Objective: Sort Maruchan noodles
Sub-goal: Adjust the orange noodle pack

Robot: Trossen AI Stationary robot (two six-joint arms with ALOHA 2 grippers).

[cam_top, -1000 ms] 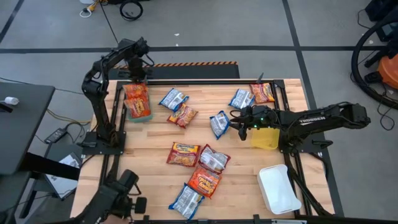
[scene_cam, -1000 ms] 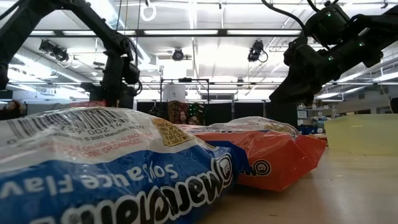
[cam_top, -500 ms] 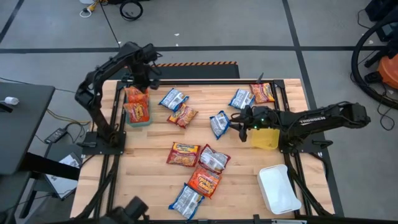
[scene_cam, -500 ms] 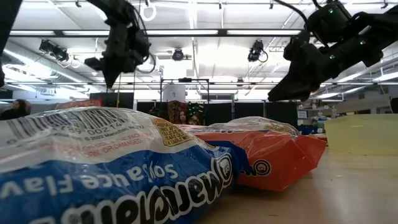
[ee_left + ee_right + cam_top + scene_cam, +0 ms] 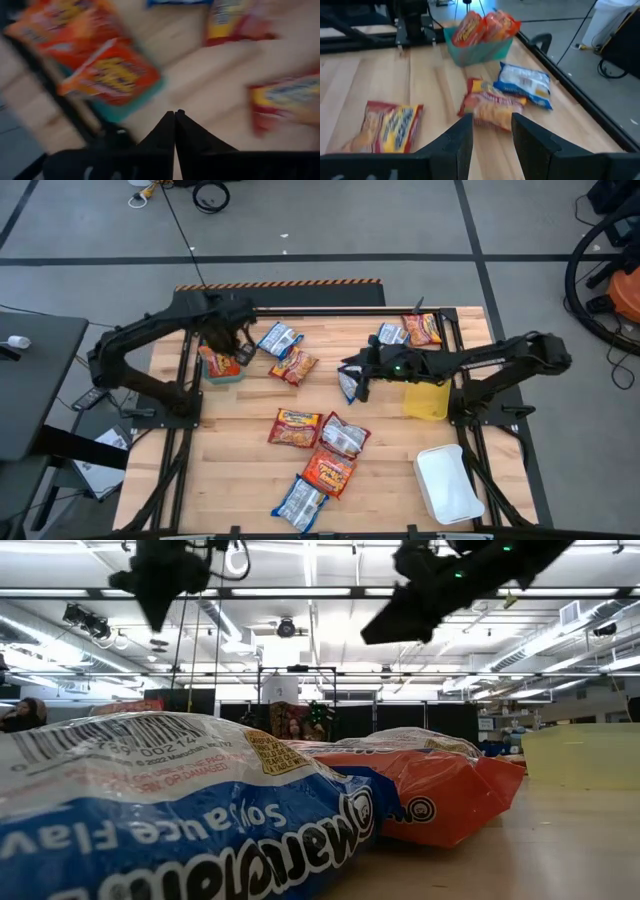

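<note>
Maruchan noodles, crinkly orange-red (image 5: 295, 427) and blue-and-white plastic packets (image 5: 300, 502), lie scattered across your frame's centre, two orange ones standing in the teal bin (image 5: 222, 373) upper left, where your left gripper (image 5: 243, 356) hovers pressed together, while your right gripper (image 5: 358, 381) hangs spread, empty, mid-frame.

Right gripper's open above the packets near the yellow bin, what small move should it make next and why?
Probably lower the right gripper onto the blue packet just beneath it. Its fingers are open and empty, and that packet lies loose on the table, outside any bin.
</note>
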